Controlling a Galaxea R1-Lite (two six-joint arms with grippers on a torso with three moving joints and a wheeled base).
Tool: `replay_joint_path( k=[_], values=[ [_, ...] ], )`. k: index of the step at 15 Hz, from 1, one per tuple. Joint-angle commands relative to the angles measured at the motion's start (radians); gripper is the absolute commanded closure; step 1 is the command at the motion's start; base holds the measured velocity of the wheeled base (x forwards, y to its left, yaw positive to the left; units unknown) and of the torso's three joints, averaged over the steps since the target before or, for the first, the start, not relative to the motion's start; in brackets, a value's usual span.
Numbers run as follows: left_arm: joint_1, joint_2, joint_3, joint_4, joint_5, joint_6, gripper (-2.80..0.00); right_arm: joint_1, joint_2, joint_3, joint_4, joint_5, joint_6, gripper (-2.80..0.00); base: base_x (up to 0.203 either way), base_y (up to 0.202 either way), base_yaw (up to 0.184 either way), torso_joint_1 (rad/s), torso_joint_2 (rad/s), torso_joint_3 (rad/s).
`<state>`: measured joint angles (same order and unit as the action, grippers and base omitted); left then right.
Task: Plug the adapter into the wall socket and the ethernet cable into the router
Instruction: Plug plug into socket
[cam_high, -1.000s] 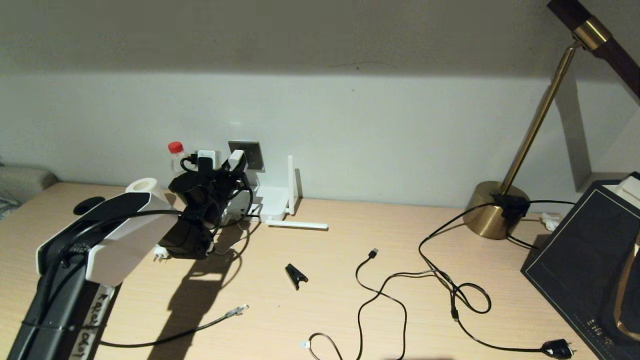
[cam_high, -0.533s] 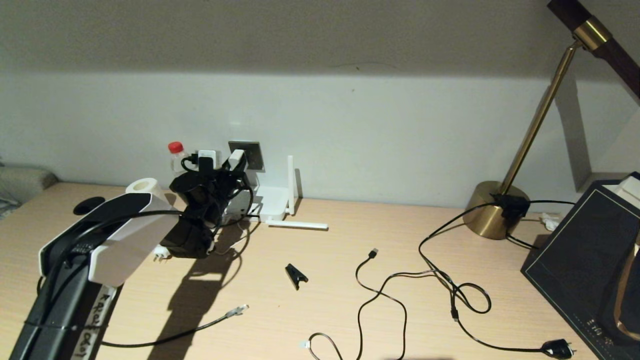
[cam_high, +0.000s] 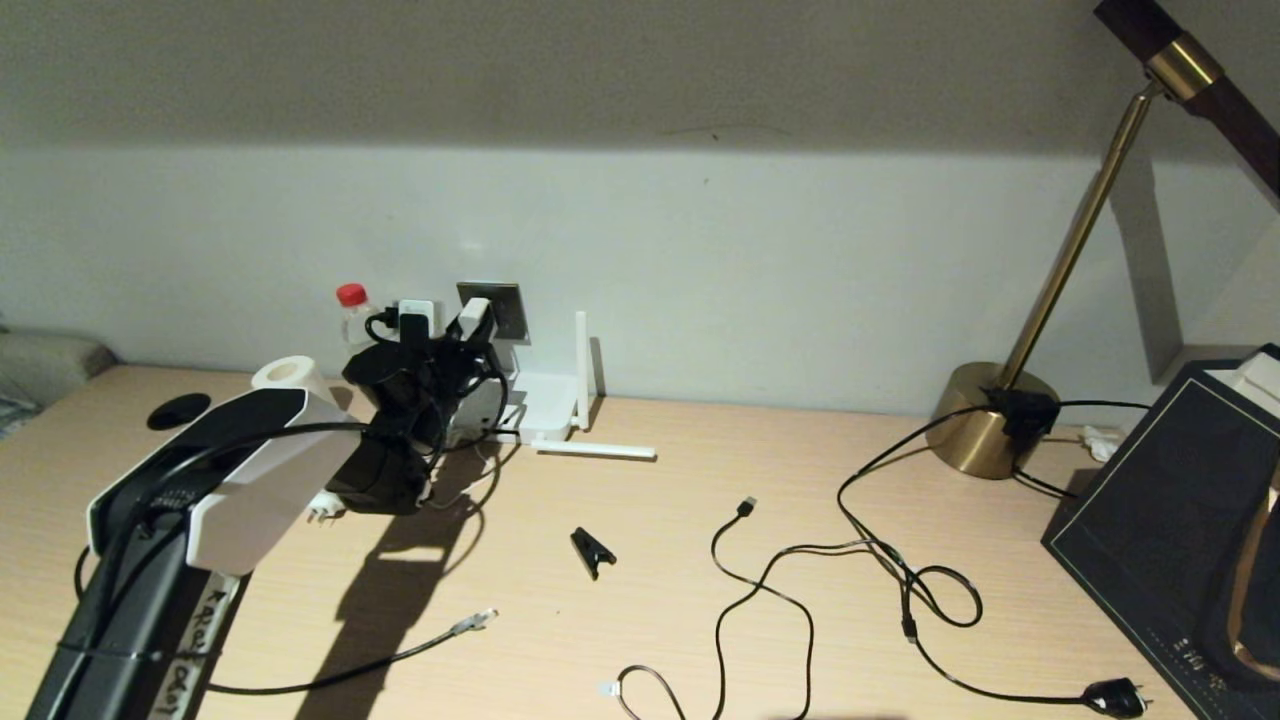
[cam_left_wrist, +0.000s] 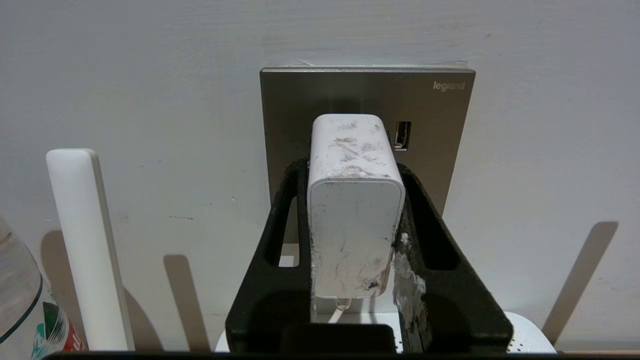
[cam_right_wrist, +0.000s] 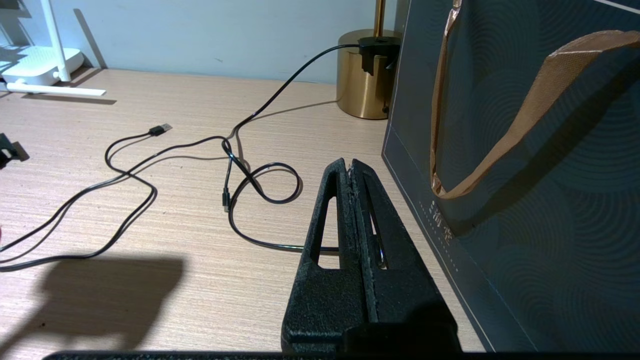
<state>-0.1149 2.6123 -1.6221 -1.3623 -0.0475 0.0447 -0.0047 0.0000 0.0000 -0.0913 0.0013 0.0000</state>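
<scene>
My left gripper (cam_left_wrist: 352, 170) is shut on the white adapter (cam_left_wrist: 355, 200), one black finger on each side. The adapter's far end sits against the grey wall socket (cam_left_wrist: 365, 95); its pins are hidden, and its thin white cord hangs below. In the head view the adapter (cam_high: 472, 318) is at the wall socket (cam_high: 505, 305), above the white router (cam_high: 545, 405). The ethernet cable (cam_high: 400, 655) lies loose on the desk in front, clear plug (cam_high: 478, 621) pointing right. My right gripper (cam_right_wrist: 350, 164) hovers shut and empty over the desk beside a dark bag.
A brass lamp base (cam_high: 985, 420) and dark gift bag (cam_high: 1170, 520) stand at the right. A black USB cable (cam_high: 745, 507) and a mains plug (cam_high: 1115, 697) sprawl across the desk. A black clip (cam_high: 592, 550), red-capped bottle (cam_high: 352, 305) and tape roll (cam_high: 285, 375) lie nearby.
My left arm has crept slightly forward toward the wall with the adapter still gripped at the socket. Nothing else has moved.
</scene>
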Motion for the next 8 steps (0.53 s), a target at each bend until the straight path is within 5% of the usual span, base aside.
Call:
replay_joint_path(
  k=[1,8],
  values=[
    [0.000,0.008,-0.004,-0.004,-0.002,0.000,0.00,0.000,0.002,0.035,-0.001,0.000,0.000,0.00,0.000,0.000,0.000,0.000,0.00,0.000],
    [0.000,0.015,-0.033,0.016,0.000,0.001,0.00,0.000,0.002,0.035,-0.001,0.000,0.000,0.00,0.000,0.000,0.000,0.000,0.00,0.000]
  ],
)
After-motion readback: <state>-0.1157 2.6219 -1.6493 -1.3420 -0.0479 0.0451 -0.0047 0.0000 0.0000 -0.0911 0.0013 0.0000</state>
